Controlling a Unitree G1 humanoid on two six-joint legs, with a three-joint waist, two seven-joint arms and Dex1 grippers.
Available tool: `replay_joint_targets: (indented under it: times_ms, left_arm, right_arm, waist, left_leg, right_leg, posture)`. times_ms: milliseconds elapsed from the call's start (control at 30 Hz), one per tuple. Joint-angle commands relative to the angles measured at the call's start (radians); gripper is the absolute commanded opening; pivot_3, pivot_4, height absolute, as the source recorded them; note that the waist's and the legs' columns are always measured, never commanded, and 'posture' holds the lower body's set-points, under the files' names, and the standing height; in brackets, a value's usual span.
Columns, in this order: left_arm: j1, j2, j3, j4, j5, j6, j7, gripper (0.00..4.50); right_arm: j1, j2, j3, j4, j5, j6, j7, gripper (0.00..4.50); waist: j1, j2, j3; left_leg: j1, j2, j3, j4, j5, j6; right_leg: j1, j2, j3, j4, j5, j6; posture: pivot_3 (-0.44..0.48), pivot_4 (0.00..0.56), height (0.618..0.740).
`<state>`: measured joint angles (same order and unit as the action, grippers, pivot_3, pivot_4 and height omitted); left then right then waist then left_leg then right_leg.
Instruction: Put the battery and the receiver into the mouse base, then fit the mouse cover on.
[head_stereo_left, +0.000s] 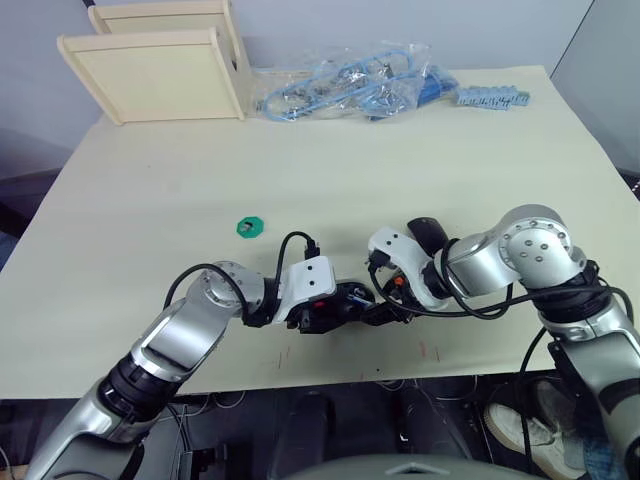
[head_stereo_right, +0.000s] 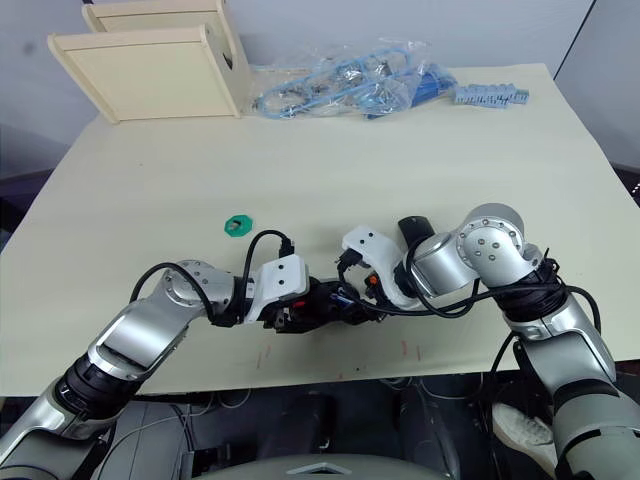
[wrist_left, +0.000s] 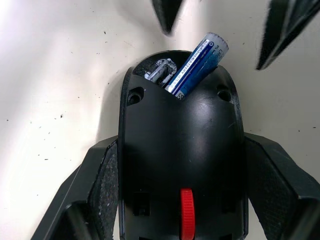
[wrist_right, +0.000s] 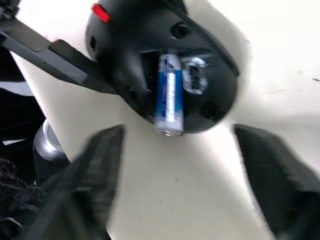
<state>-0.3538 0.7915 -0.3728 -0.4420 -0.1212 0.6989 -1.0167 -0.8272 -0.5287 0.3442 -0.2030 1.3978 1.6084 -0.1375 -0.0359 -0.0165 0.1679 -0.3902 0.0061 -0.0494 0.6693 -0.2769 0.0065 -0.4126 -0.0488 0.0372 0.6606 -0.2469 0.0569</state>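
My left gripper (wrist_left: 180, 200) hugs the mouse base (wrist_left: 180, 150) from both sides, one black finger (wrist_left: 102, 190) on each flank, so the base cannot slide on the table (head_stereo_left: 400, 150) while I work on it. The base sits near the front edge of the table, right between my two arms. Its red wheel (wrist_left: 186, 217) points back toward my left wrist, and the open end faces my other arm. That is why I hold it this way: the battery slot is easy to reach from the right.

The battery (wrist_left: 196, 62) is in its slot but not lying flat. It leans slanted, and one end pokes out past the rim of the base. It looks to me like it needs a push down to sit right.

My right gripper (wrist_right: 175, 165) is spread wide and holds nothing. It hangs just beside the open end of the base, one finger on each side of the sticking-out battery tip. I think it sits there so it is ready to press the battery in.

The mouse cover (head_stereo_left: 428, 233) lies on the table just behind my right arm, waiting for later. I cannot spot the receiver. A small green disc (head_stereo_left: 249, 227) rests well apart on the left side.
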Motion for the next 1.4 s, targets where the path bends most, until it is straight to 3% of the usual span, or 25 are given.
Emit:
replay_joint_targets:
  times_ms: [33,233,367,500,700,800,867,933,967,1000,1400]
  left_arm:
    - [0.015,0.008,-0.030,0.009,0.010,0.002,-0.007,2.93]
    - [0.027,0.017,-0.023,0.005,0.008,-0.006,-0.009,2.93]
    - [0.034,0.019,-0.020,-0.001,0.006,-0.004,-0.009,2.93]
    - [0.047,0.021,-0.017,-0.001,0.007,-0.012,-0.006,2.93]
    - [0.075,0.027,-0.011,0.020,0.014,-0.052,-0.004,2.93]
    - [0.076,0.026,-0.013,0.036,0.018,-0.068,-0.005,2.93]
    - [0.073,0.025,-0.015,0.038,0.018,-0.068,-0.006,2.93]
    - [0.067,0.023,-0.018,0.035,0.017,-0.062,-0.006,2.93]
    - [0.063,0.022,-0.020,0.031,0.017,-0.056,-0.005,2.93]
    - [0.059,0.021,-0.021,0.023,0.015,-0.046,-0.005,2.93]
    - [0.051,0.019,-0.030,-0.052,0.003,0.041,0.014,2.93]
  right_arm:
    - [0.027,-0.080,-0.094,-0.151,0.017,-0.010,0.060,3.89]
    - [0.179,-0.166,-0.192,-0.365,-0.065,-0.160,0.204,3.89]
    - [0.344,-0.183,-0.283,-0.468,-0.154,-0.366,0.395,3.89]
    - [0.520,-0.231,-0.251,-0.548,-0.376,-0.627,0.617,3.89]
    - [0.692,-0.201,-0.135,-0.458,-0.689,-0.955,0.789,3.89]
    - [0.726,-0.133,-0.108,-0.373,-0.762,-1.068,0.835,3.10]
    - [0.726,-0.095,-0.089,-0.323,-0.810,-1.129,0.865,2.14]
    - [0.725,-0.071,-0.069,-0.283,-0.862,-1.183,0.894,0.86]
    - [0.724,-0.059,-0.065,-0.266,-0.878,-1.201,0.903,0.60]
    - [0.722,-0.047,-0.060,-0.249,-0.891,-1.221,0.914,0.05]
    - [0.697,0.056,-0.020,-0.149,-0.988,-1.288,0.968,0.02]
  waist:
    - [0.001,0.000,0.000]
    - [0.001,0.000,0.000]
    - [0.001,0.000,0.000]
    - [0.000,0.000,0.000]
    - [-0.003,0.000,0.000]
    - [-0.003,0.000,0.000]
    - [-0.003,0.000,0.000]
    - [-0.002,0.001,0.000]
    - [-0.001,0.001,0.000]
    - [-0.001,0.001,0.000]
    - [0.001,0.000,0.000]
  left_leg:
    - [-0.001,0.000,-0.001,0.000,0.000,0.000]
    - [-0.004,0.000,-0.007,0.000,0.000,0.000]
    - [-0.004,-0.001,-0.008,0.001,0.000,0.000]
    - [-0.004,-0.001,-0.008,0.001,0.000,0.000]
    - [-0.002,0.000,-0.007,0.001,0.000,0.000]
    - [-0.001,0.000,-0.005,0.001,0.000,0.000]
    - [0.000,0.000,-0.005,0.001,0.000,0.000]
    - [0.001,0.000,-0.005,0.001,0.000,0.000]
    - [0.001,0.000,-0.005,0.001,0.000,0.000]
    - [0.001,0.000,-0.005,0.001,0.000,0.000]
    - [0.001,0.000,-0.006,0.001,0.000,0.000]
  right_leg:
    - [-0.001,0.000,-0.001,0.000,0.000,0.000]
    - [-0.001,0.000,-0.007,-0.002,0.000,0.000]
    - [0.000,0.000,-0.008,-0.002,0.000,0.000]
    - [0.000,0.000,-0.009,-0.002,0.000,0.000]
    - [0.000,0.000,-0.007,-0.001,0.000,0.000]
    - [0.001,0.000,-0.007,0.000,0.000,0.000]
    - [0.002,0.001,-0.006,0.000,0.000,0.000]
    - [0.002,0.001,-0.006,0.001,0.000,0.000]
    - [0.002,0.001,-0.006,0.001,0.000,0.000]
    - [0.002,0.000,-0.006,0.001,0.000,0.000]
    - [0.002,0.000,-0.006,0.001,0.000,-0.001]
  posture:
    - [0.000,0.150,0.740]
    - [0.000,0.150,0.740]
    - [0.000,0.150,0.740]
    - [0.000,0.150,0.740]
    - [0.000,0.150,0.740]
    - [0.000,0.150,0.740]
    - [0.000,0.150,0.740]
    - [0.000,0.150,0.740]
    - [0.000,0.150,0.740]
    - [0.000,0.150,0.740]
    - [0.000,0.150,0.740]
